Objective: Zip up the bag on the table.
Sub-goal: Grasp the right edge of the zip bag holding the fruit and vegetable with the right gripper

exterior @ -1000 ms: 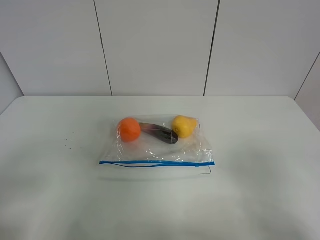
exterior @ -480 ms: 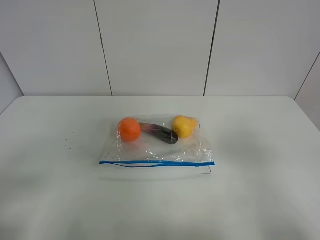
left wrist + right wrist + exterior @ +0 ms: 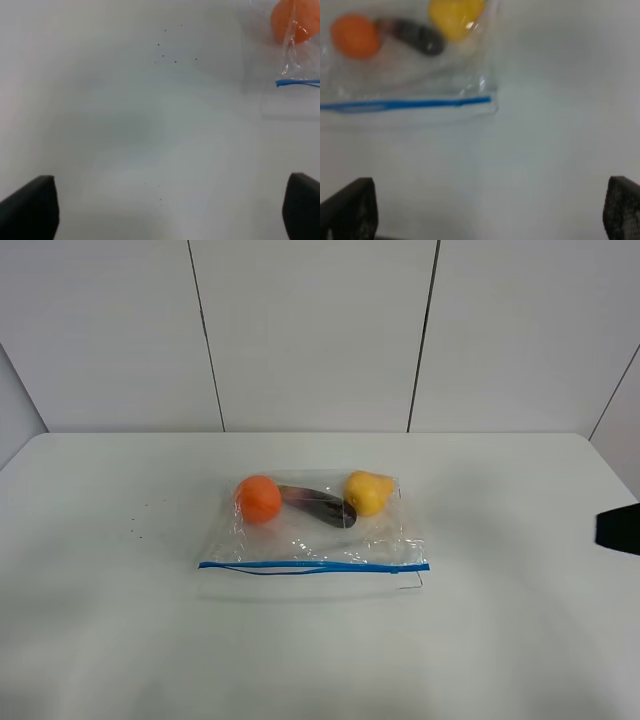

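Note:
The clear bag lies flat in the middle of the white table, with its blue zip strip along the near edge. Inside are an orange, a dark eggplant and a yellow pear. My left gripper is open and empty over bare table, beside the bag's orange corner. My right gripper is open and empty, apart from the bag on the zip strip side. A dark part of the right arm shows at the right edge.
Small dark specks mark the table left of the bag. A grey panelled wall stands behind the table's far edge. White tabletop lies all around the bag.
A dark part of the right arm has come into the exterior view at its right edge. The bag has not moved.

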Robot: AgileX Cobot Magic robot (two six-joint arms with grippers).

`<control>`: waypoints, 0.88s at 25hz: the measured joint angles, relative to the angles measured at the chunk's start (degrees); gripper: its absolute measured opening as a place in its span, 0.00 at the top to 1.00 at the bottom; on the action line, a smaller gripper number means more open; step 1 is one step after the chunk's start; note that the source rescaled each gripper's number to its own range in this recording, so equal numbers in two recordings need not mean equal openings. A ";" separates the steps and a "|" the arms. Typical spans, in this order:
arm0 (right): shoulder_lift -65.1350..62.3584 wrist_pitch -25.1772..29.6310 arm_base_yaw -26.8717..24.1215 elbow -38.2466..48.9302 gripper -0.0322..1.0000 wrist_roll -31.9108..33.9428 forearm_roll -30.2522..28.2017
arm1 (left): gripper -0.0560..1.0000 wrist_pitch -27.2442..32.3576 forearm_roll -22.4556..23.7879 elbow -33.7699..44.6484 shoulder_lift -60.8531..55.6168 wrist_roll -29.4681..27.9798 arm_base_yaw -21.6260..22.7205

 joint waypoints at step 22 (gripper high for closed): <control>55.22 5.93 -11.63 -0.13 0.00 -56.75 39.69 | 0.00 0.00 0.00 0.00 0.00 0.00 0.00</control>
